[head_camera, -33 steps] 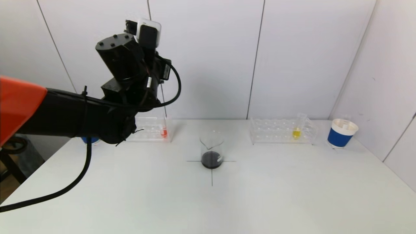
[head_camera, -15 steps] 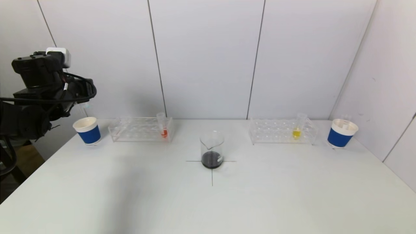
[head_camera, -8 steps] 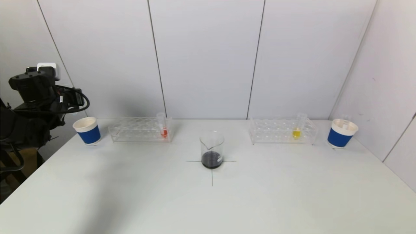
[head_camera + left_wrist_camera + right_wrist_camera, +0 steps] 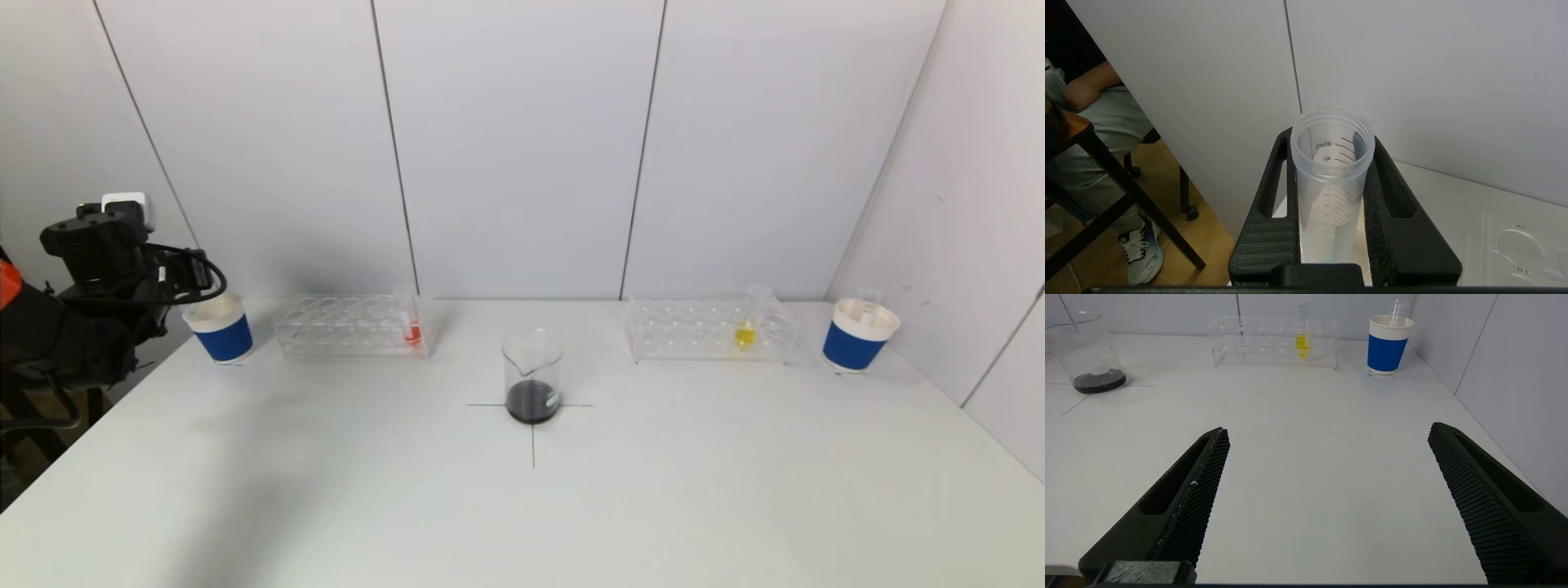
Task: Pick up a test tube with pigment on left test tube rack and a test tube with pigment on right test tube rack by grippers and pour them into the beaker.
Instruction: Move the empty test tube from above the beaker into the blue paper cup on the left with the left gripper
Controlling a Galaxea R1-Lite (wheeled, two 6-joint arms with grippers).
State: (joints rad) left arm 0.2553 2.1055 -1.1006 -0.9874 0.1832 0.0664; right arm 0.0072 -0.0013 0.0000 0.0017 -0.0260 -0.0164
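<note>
My left gripper [image 4: 1332, 139] is shut on a clear, empty test tube [image 4: 1331, 196], held upright right over the left blue cup [image 4: 219, 328] at the table's far left. The left test tube rack [image 4: 351, 327] holds one tube with orange-red pigment [image 4: 411, 320]. In the right test tube rack [image 4: 706, 331] stands a tube with yellow pigment [image 4: 747, 322]. Dark liquid fills the bottom of the glass beaker [image 4: 532, 376], which sits on a black cross mark at the middle. My right gripper [image 4: 1329, 428] is open and empty above bare table, out of the head view.
A second blue cup [image 4: 859, 335] with an empty tube in it stands at the far right, by the wall. Beyond the table's left edge are a chair leg [image 4: 1126, 204] and a seated person [image 4: 1106, 102]. White wall panels close the back and right.
My left arm has swung from above the left rack out to the far left and come down toward the left blue cup, still gripping the empty tube. Nothing else moved.
</note>
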